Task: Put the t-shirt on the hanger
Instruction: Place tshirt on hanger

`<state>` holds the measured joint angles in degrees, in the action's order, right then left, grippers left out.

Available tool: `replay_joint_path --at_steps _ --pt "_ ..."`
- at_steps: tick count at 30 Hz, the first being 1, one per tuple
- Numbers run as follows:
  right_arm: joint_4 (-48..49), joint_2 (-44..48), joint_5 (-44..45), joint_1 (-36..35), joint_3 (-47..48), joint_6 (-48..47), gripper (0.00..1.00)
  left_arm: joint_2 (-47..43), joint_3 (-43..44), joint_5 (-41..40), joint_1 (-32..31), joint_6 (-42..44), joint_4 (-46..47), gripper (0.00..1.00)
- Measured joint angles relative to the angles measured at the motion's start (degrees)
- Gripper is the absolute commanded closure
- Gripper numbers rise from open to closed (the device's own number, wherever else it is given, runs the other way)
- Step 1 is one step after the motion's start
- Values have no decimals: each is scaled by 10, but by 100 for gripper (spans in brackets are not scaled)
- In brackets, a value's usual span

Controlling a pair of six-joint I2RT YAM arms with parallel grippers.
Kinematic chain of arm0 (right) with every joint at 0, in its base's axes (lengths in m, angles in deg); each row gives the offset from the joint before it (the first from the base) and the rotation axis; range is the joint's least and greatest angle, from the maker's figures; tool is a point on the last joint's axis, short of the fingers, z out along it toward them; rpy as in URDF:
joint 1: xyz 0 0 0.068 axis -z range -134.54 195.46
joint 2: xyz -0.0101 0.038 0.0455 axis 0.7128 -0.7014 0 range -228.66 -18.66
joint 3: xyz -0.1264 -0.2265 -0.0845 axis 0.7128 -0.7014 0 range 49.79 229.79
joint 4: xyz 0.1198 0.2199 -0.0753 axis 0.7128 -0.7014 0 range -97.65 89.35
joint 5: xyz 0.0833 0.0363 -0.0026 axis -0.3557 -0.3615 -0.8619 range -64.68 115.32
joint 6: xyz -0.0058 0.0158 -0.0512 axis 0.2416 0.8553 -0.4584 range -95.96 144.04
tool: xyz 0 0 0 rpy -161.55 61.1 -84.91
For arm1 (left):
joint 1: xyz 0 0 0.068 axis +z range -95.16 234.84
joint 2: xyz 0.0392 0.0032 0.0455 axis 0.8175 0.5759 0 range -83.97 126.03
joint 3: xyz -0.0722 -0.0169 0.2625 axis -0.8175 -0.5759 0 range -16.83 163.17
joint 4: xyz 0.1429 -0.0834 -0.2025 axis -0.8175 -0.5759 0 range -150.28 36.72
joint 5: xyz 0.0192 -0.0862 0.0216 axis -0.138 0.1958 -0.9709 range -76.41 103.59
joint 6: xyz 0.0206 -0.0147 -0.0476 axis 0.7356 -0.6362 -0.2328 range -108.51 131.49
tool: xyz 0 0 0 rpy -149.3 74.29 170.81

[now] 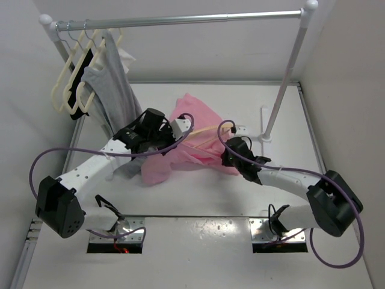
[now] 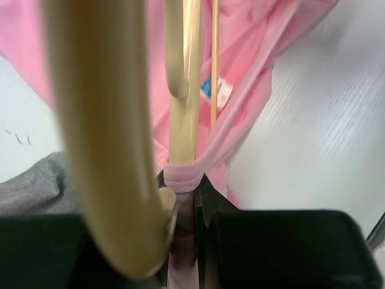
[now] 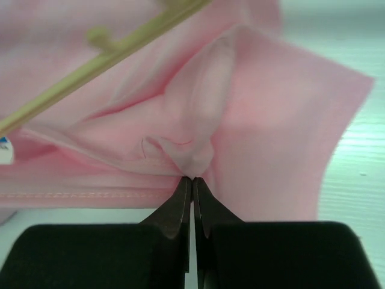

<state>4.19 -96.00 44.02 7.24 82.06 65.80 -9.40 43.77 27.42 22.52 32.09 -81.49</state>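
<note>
The pink t-shirt (image 1: 194,135) lies bunched on the table between both grippers. The peach-beige hanger (image 1: 203,130) runs across it. In the left wrist view the hanger (image 2: 183,90) has an arm threaded through the t-shirt (image 2: 258,72) collar, with one of its arm ends in the foreground. The blue neck label (image 2: 220,90) shows beside the threaded arm. My left gripper (image 2: 182,180) is shut on the end of a hanger arm where the collar band wraps it; it also shows in the top view (image 1: 178,133). My right gripper (image 3: 192,179) is shut on a fold of the t-shirt (image 3: 264,132), at the right side in the top view (image 1: 225,153).
A clothes rail (image 1: 180,20) spans the back. Pale cream hangers (image 1: 65,84), a black garment (image 1: 84,75) and a gray garment (image 1: 111,84) hang at its left end. The rail's right post (image 1: 287,78) stands on a base behind my right arm.
</note>
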Motion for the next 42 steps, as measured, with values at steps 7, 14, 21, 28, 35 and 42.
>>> replay_joint_path --at_steps 7,14,21,28,35,42 --pt "-5 39 34 63 -5 18 100 -22 0 52 21 74 -37 100" --pt "-5 34 12 127 29 23 100 -75 0 100 21 155 -61 100" --pt "-7 43 -32 171 30 34 100 -86 -12 102 21 192 -74 100" --pt "-10 49 -70 191 21 29 100 -78 -16 94 20 205 -77 100" --pt "-37 80 -53 211 9 -54 100 -35 -15 32 24 159 -89 100" --pt "-60 123 -44 226 -2 -117 100 -17 -8 -1 28 165 -117 100"
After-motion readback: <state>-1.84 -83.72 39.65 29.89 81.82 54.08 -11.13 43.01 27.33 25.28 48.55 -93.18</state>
